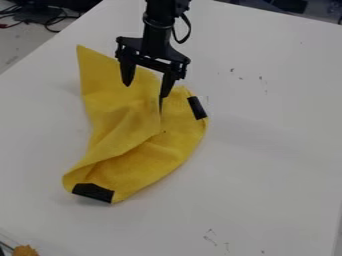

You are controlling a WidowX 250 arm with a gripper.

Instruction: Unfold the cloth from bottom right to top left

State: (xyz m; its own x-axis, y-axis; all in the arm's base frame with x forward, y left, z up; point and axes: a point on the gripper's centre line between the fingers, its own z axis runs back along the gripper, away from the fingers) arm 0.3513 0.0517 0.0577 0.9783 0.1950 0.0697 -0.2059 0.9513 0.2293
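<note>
Over the upper part of the yellow cloth (117,125), the pincer (146,89) hangs released, fingers wide, presumably to take a fold between them; the cloth lies rumpled on the worktop (267,155), partly doubled over itself.

Slanted downward view from above a white tabletop (267,165), moderately close.

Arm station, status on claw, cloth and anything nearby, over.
Claw open, at upper part of yellow cloth. Cloth part-folded, creased; black patch at right, another bottom left. Orange thing lower left, apart from cloth.
</note>
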